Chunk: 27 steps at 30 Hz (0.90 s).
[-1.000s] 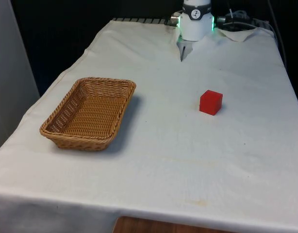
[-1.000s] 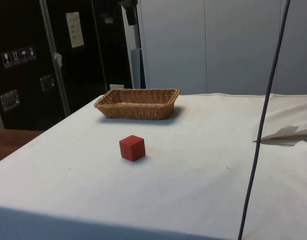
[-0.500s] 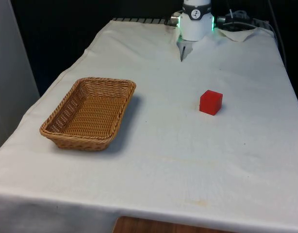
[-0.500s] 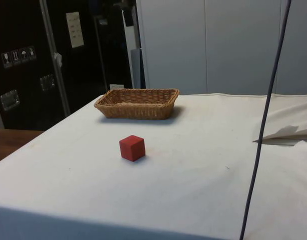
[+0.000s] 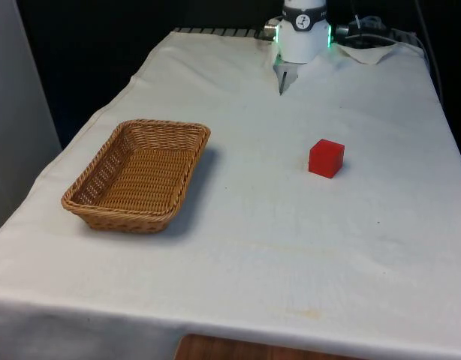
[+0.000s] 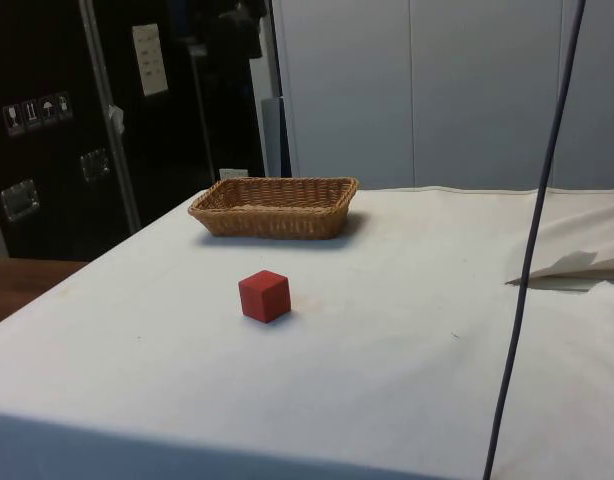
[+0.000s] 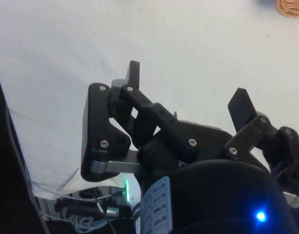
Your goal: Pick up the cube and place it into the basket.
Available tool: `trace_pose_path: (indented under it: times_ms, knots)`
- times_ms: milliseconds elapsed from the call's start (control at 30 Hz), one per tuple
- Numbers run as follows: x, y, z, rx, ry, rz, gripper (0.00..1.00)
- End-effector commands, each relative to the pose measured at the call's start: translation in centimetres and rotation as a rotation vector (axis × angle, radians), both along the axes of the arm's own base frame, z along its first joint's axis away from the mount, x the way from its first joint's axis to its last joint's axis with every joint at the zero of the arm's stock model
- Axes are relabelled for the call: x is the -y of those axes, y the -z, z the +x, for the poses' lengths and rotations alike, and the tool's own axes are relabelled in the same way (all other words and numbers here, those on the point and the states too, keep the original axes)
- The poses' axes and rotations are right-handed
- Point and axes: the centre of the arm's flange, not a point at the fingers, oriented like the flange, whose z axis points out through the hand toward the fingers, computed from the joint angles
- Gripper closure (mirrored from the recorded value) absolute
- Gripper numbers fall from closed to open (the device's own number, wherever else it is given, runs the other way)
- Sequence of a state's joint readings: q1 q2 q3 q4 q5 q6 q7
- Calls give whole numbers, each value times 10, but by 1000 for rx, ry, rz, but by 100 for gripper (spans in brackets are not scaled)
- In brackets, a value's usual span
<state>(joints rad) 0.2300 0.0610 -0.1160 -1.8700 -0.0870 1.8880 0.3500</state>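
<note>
A red cube [image 5: 326, 158] rests on the white cloth towards the front view's right, also seen near the table's middle in the side view [image 6: 264, 296]. The woven wicker basket [image 5: 167, 124] [image 6: 272, 219] stands at the front view's left with nothing in it; the side view has it behind the cube. My gripper [image 7: 187, 90] hangs high over bare cloth, open, with nothing between its fingers. A corner of the basket [image 7: 291, 7] is far beyond the fingertips.
The robot's base [image 5: 302, 34] stands at the table's far end. A dark cable [image 6: 532, 250] hangs down across the side view. A fold of loose cloth [image 6: 577, 265] lies on the table near the base.
The cube and the basket have stayed put. In the side view the hanging cable has swung slightly, and a dark shape at the top has shifted.
</note>
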Motion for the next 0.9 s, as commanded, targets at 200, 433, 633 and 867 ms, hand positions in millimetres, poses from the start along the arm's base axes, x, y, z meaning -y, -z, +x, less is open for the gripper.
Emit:
trace_pose_path:
  times_ms: [200, 433, 633, 867]
  knots:
    - [-12, 4, -1, 20, 0, 1, 0]
    - [-20, 11, -4, 25, 8, 3, 0]
    - [-25, 18, -7, 28, 24, 4, 0]
    - [-29, 29, -10, 44, 31, 8, 0]
